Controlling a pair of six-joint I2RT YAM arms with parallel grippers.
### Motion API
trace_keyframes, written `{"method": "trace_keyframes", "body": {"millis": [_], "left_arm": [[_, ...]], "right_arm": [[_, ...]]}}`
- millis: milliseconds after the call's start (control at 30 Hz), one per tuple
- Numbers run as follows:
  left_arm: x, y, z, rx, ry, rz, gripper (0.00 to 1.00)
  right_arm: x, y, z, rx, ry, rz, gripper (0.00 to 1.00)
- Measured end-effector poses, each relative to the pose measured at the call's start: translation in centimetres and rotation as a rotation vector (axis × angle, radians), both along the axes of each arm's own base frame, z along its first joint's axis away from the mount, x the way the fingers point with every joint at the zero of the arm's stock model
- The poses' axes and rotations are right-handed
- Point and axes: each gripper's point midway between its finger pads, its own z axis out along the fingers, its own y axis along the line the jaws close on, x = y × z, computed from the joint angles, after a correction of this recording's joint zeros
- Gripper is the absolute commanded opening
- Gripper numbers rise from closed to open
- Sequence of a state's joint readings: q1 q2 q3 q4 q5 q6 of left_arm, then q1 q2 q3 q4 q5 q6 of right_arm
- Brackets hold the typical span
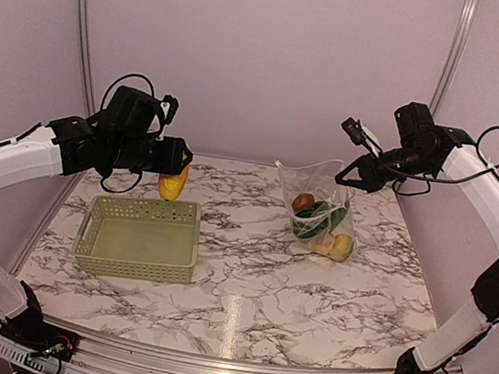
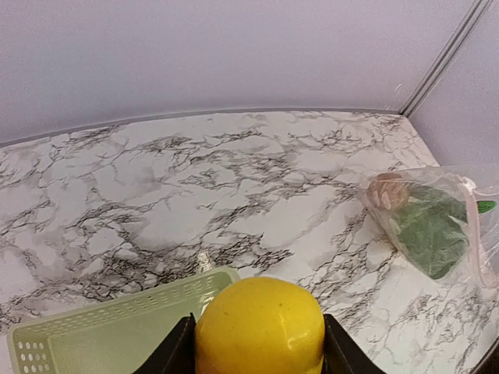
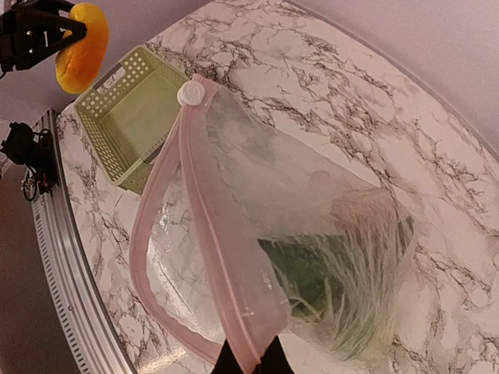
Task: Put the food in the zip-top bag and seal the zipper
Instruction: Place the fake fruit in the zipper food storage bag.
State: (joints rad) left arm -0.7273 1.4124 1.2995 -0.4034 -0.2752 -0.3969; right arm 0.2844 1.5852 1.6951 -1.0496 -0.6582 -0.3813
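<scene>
My left gripper (image 1: 176,166) is shut on a yellow toy fruit (image 1: 172,184), held in the air over the far right corner of the green basket; it fills the bottom of the left wrist view (image 2: 260,327). My right gripper (image 1: 351,175) is shut on the zipper (image 3: 222,257), a pink strip along the mouth of the clear zip-top bag (image 1: 317,201), and holds the mouth up and open. The bag's bottom rests on the table and holds a brown lump (image 1: 303,202), dark green pieces (image 1: 322,218) and yellow fruits (image 1: 334,246). A white slider (image 3: 189,93) sits at the zipper's far end.
A pale green lattice basket (image 1: 142,238) stands on the left half of the marble table (image 1: 254,290); no food shows in it. Pale lavender walls close in the back and sides. A metal rail (image 1: 206,367) runs along the near edge.
</scene>
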Motion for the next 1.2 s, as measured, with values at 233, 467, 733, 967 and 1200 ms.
{"method": "trace_keyframes", "body": {"millis": [233,467,733,967,1200], "left_arm": [[-2.2,-7.2,8.3,-0.316,-0.24,-0.236,0.1],[-6.1,-14.7,13.4,-0.494,-0.466,-0.474,0.02],[-6.8,-21.2,12.6,-0.503,-0.62,-0.59,0.0],[-5.6,-24.4,10.2,-0.474,-0.778,-0.607,0.0],[-4.0,-27.1,7.1,-0.409,-0.838,-0.617,0.05]], "right_arm": [[-0.2,0.2,-0.2,-0.013,-0.004,0.013,0.0],[-0.5,0.3,-0.3,-0.017,0.003,0.019,0.0],[-1.1,0.5,-0.3,-0.005,0.027,0.036,0.0],[-1.9,0.6,0.0,0.01,0.039,0.065,0.0],[-3.1,0.8,1.3,0.045,0.024,0.092,0.0]]}}
